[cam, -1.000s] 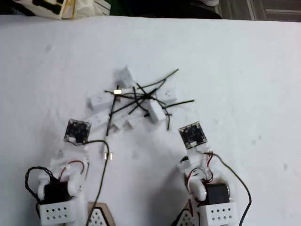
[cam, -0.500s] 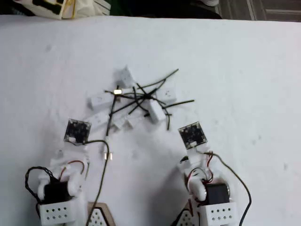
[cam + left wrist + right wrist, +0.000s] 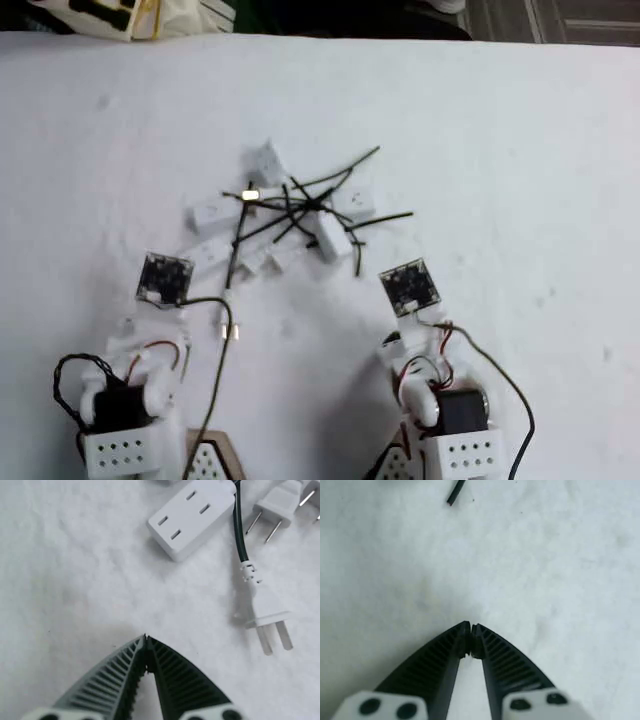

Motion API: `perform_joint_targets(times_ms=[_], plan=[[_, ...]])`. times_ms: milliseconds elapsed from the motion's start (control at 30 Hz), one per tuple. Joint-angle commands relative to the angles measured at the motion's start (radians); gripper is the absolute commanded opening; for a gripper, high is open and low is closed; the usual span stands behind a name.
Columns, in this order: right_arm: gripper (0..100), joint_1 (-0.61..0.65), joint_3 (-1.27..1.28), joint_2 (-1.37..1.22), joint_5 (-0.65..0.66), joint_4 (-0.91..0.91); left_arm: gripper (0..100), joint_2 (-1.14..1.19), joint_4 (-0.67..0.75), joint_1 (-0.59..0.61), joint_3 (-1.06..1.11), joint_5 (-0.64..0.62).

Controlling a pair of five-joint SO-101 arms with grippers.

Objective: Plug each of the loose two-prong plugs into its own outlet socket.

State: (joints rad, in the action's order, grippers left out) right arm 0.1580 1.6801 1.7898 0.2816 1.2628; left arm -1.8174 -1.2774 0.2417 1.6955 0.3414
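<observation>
Over the tabletop (image 3: 520, 150) my left end effector (image 3: 146, 652) and right end effector (image 3: 470, 640) are apart, empty; start step, I'd open left onto plug (image 3: 265, 620)

Figure: White two-prong plugs and outlet sockets, all unplugged, on the counter (image 3: 520, 140).
An outlet socket (image 3: 192, 517) lies flat, slots upward, ahead of the left pincer (image 3: 146, 652). Just beside the socket, a loose plug (image 3: 265, 625) on a dark cord points its prongs back towards the pincer's side. A second plug (image 3: 280, 504) lies farther off.

Robot lab: white table (image 3: 520, 140), loose plug cords (image 3: 300, 205).
</observation>
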Motion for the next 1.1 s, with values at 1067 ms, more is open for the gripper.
perform_joint_targets(times_ms=[1067], plan=[[1.9,-0.012,0.011,0.008,-0.006,0.005,3,-0.008,0.092,0.088,-0.311,0.193]])
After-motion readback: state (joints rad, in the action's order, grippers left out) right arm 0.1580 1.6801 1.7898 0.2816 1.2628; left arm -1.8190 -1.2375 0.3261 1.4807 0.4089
